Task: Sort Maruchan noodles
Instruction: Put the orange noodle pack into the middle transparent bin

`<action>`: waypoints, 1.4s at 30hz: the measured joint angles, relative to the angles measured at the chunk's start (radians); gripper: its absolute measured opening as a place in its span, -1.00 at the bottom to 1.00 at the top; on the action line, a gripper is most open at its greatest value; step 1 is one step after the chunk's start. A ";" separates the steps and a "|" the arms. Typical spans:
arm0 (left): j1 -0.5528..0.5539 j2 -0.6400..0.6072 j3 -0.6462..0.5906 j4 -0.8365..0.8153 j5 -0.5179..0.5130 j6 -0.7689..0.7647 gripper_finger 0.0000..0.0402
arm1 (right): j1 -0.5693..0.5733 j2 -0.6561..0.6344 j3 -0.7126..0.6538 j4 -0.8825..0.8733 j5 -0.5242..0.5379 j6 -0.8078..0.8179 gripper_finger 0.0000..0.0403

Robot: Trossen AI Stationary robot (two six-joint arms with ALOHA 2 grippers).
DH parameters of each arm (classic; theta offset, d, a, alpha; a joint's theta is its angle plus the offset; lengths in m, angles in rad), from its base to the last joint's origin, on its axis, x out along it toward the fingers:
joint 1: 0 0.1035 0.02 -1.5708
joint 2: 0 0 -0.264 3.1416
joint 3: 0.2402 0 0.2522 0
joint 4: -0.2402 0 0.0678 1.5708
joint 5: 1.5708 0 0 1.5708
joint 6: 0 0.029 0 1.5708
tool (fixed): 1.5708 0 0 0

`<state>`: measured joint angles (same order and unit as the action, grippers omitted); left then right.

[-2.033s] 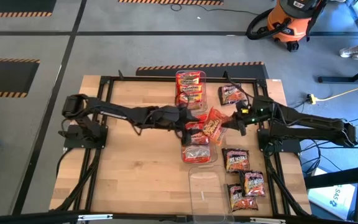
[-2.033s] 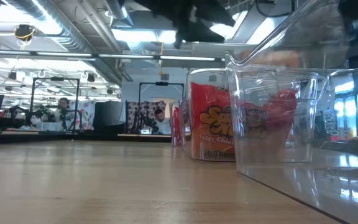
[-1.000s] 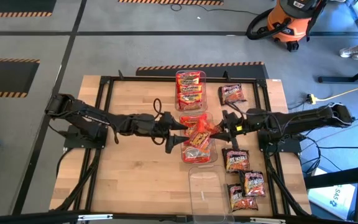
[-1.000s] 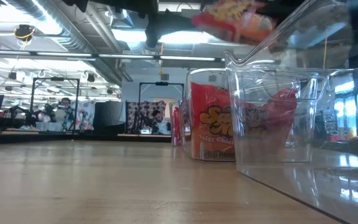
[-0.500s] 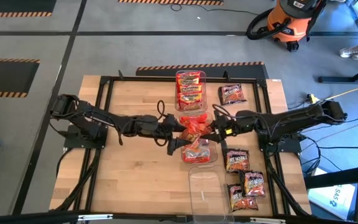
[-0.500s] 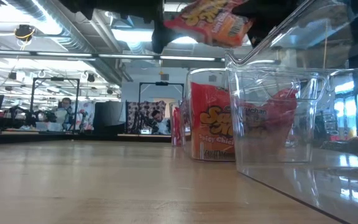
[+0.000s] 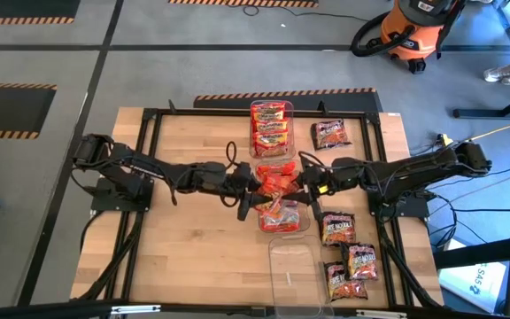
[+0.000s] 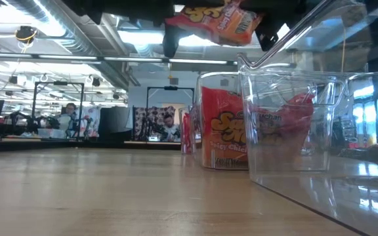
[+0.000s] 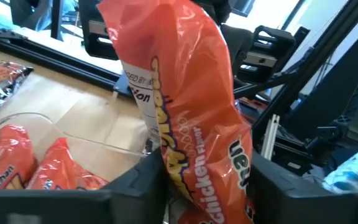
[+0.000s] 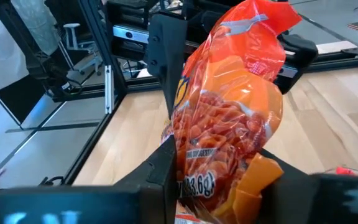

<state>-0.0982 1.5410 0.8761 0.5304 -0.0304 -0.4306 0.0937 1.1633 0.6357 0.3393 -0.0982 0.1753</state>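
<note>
As the left tool [image 7: 253,184] closed from wide apart onto the orange chicken-flavour packet [image 7: 279,182], the right tool [image 7: 305,182] kept its clamp (a handover in mid-air), both just above the middle clear bin [image 7: 283,223].

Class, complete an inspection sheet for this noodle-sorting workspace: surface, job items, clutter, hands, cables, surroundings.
Surface: wooden table in a black frame.
Job items: orange noodle packet held up between both arms; red packets in the far bin; more in the middle bin; dark packets loose on the right side.
Clutter: empty clear bin at the near edge.
Hands: left hand and right hand both grip the orange packet.
Cables: yellow cord on the floor.
Surroundings: orange shop vacuum; people in the background.
</note>
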 joint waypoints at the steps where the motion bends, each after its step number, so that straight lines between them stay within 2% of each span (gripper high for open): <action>1: 0.000 0.000 0.000 -0.003 0.000 0.008 -0.34 | 0.000 0.000 0.000 0.000 0.001 0.000 -0.50; 3: 0.000 0.000 0.000 -0.005 0.000 0.022 -0.43 | 0.000 0.000 0.000 0.000 0.008 0.002 -0.50; 5: 0.000 -0.006 0.000 -0.014 -0.001 0.036 -0.44 | -0.002 0.000 0.000 0.001 0.009 0.021 -0.47; 9: 0.000 -0.076 0.000 -0.128 -0.004 0.052 -0.44 | -0.003 -0.032 0.004 -0.037 0.000 0.036 -0.28; 12: -0.017 -0.164 0.002 -0.284 -0.035 0.051 -0.44 | -0.003 -0.070 0.004 -0.119 -0.036 0.038 -0.07; 16: -0.053 -0.293 0.002 -0.607 -0.084 -0.015 -0.44 | -0.003 -0.118 0.003 -0.258 -0.086 0.039 0.13; 19: -0.098 -0.346 0.002 -0.874 -0.099 -0.108 -0.44 | -0.002 -0.117 0.002 -0.331 -0.089 0.059 0.20; 23: -0.177 -0.339 -0.001 -1.115 -0.110 -0.223 -0.44 | -0.002 -0.080 0.002 -0.365 -0.087 0.058 0.19; 27: -0.248 -0.273 -0.004 -1.150 -0.087 -0.246 -0.43 | -0.002 -0.033 0.002 -0.343 -0.110 0.052 0.15; 31: -0.272 -0.202 -0.033 -1.114 -0.062 -0.248 -0.38 | -0.001 0.035 0.049 -0.388 -0.147 0.051 0.13; 37: -0.259 -0.121 -0.105 -0.984 0.028 -0.253 -0.35 | -0.001 0.160 0.187 -0.578 -0.148 -0.005 0.13; 42: -0.240 -0.102 -0.111 -0.975 0.007 -0.270 -0.32 | 0.035 0.273 0.316 -0.745 -0.116 -0.074 0.13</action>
<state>-0.3386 1.4389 0.7652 -0.4445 -0.0237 -0.7010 0.1283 1.4362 0.9518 -0.4061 -0.2146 0.1012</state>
